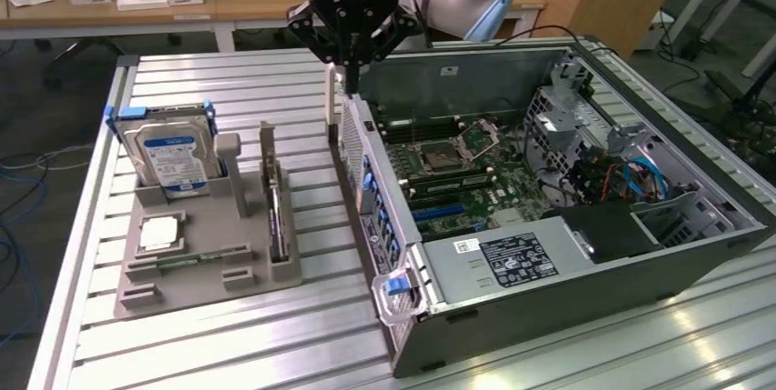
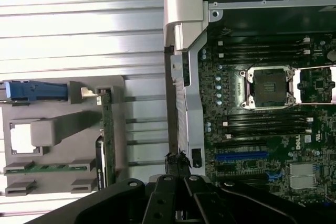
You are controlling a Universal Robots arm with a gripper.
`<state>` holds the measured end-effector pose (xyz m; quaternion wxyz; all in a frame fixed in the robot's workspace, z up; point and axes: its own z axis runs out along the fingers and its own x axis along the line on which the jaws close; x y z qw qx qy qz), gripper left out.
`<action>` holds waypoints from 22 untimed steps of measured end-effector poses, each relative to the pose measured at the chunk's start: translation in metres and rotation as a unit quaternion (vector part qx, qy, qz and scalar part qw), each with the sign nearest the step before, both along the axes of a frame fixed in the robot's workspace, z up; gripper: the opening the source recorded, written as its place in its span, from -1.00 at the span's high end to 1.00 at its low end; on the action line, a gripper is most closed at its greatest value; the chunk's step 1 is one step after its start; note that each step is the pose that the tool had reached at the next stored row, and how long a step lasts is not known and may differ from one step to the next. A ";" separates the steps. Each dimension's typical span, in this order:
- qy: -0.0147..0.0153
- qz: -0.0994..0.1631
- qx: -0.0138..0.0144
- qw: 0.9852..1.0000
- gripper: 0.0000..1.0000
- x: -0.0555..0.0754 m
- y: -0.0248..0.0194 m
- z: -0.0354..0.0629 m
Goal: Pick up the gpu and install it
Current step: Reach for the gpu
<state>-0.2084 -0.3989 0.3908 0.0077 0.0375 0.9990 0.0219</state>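
Gpu (image 1: pixel 278 217), a thin dark card on green board, stands on edge in the grey tray (image 1: pixel 194 274) beside the open black computer case (image 1: pixel 582 292), our black gripper (image 1: pixel 351 76) pinched together, empty, over that case's rear wall; we reckon it light, stiff, fragile, best taken by its top edge.

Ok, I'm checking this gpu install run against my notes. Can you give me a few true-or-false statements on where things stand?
1. The gpu stands on edge in the grey holder. True.
2. The gripper holds the gpu. False: it hovers over the rear wall of the computer case, apart from the gpu.
3. The hard drive lies flat on the table. False: it stands upright in the holder.
4. The case is open, with its motherboard exposed. True.
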 end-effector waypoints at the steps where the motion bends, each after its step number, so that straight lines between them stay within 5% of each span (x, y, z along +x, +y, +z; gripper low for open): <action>1: 0.000 0.000 0.000 1.000 0.79 -0.001 0.0000 0.0000; 22: 0.004 0.000 0.000 1.000 0.79 -0.035 0.0000 -0.0015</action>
